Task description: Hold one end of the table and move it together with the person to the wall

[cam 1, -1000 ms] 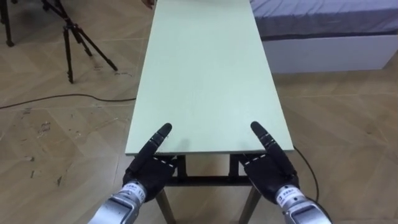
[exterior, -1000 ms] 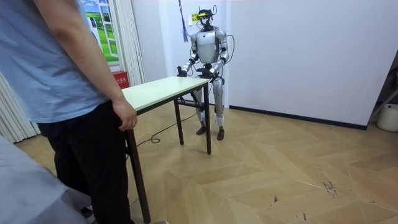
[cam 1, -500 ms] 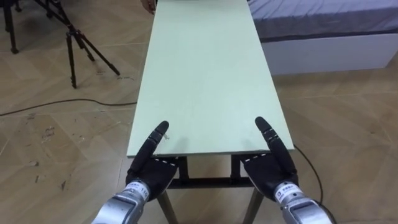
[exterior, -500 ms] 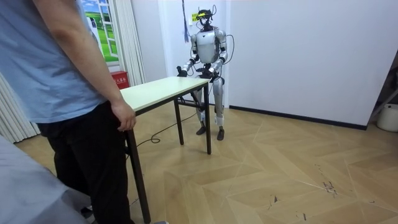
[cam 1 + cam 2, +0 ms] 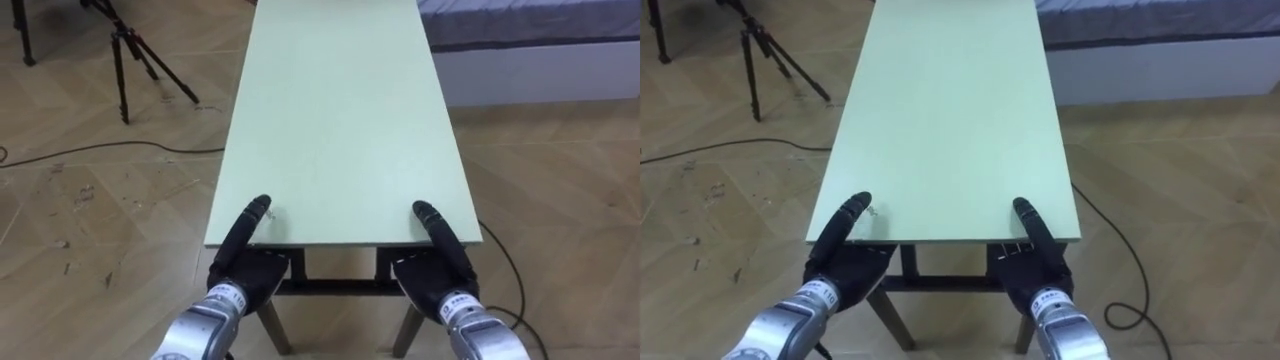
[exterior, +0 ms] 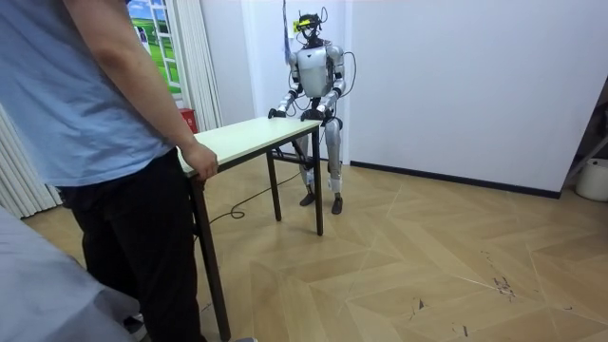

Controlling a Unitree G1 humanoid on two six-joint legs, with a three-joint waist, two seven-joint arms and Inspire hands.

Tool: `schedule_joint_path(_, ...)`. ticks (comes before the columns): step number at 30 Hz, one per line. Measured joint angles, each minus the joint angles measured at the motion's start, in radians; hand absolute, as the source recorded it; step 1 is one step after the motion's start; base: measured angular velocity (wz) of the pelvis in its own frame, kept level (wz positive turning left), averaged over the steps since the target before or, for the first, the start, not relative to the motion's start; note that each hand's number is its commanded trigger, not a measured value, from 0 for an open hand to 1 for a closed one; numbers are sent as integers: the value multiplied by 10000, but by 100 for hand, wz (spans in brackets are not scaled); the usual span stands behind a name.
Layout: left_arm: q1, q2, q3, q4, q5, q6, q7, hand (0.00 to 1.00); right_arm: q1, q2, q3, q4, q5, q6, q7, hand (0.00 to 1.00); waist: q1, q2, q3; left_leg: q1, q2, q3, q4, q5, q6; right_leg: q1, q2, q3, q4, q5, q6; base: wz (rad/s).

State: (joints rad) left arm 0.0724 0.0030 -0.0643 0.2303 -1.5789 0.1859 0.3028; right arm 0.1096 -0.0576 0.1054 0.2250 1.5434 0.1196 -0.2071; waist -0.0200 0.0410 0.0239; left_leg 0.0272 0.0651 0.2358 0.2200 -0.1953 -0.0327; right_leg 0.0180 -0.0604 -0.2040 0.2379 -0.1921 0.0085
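Observation:
A long pale green table stretches away from me on dark legs. My left hand clamps its near left corner, thumb flat on top and palm under the edge. My right hand holds the near right corner the same way. Both show again in the right eye view, left hand and right hand. In the room view I stand at the far end of the table, while a person in a blue shirt stands at the near end with a hand on its corner.
A black tripod stands on the wooden floor left of the table, with a dark cable lying near it. A bed with a white base runs along the right. Another cable loops by the right table leg.
The person's hand has risen from beside the thigh onto the table's corner. My thumbs have come down onto the tabletop; the eye view has shifted slightly.

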Motion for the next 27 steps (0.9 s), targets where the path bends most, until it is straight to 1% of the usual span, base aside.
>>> schedule_joint_path(1, 1, 0, 0, 24, 1, -16, 108, 100, 0, 26, 28, -26, -132, -22, 0, 100, -19, -32, 21, 0, 0, -9, -12, 0, 0, -2, 1, -5, -1, 0, 0, 0)
schedule_joint_path(2, 9, 1, -29, 27, 24, -40, 110, 100, 0, 42, 62, -30, -132, -83, -12, 100, -25, -39, 25, 6, -3, -30, -46, 0, 0, -1, 1, -16, -2, 3, 3, 0)
schedule_joint_path(4, 7, 11, -113, 28, 39, -133, 143, 100, -6, 69, 137, -29, -130, -223, -74, 100, -29, -38, 25, 22, -22, -32, -96, 0, 0, -6, -10, -16, -13, 4, 5, 0)
schedule_joint_path(6, 7, 23, -178, 28, 113, -223, 186, 100, -10, 87, 140, -29, -130, -235, -91, 100, -29, -39, 25, 28, -33, -33, -117, 0, 0, -10, -19, -16, -15, 6, 9, 0)
schedule_joint_path(8, 6, 6, -204, 27, 120, -228, 184, 100, -9, 99, 214, -28, -192, -416, -100, 100, -26, -37, 24, 41, -39, -40, -140, 0, 0, -9, -21, -19, -17, 6, 9, 0)
schedule_joint_path(11, 5, 7, -212, 28, 120, -244, 184, 100, -10, 101, 302, -26, -191, -539, -101, 100, -37, -36, 24, 56, -41, -61, -156, 0, 0, -3, -22, -18, -16, 7, 9, 0)
schedule_joint_path(27, 5, 8, -227, 45, 196, -258, 181, 100, -8, 125, 303, -16, -189, -546, -126, 100, -20, -35, 24, 112, -51, -106, -204, 0, 0, 15, -20, -10, -16, 7, 10, 0)
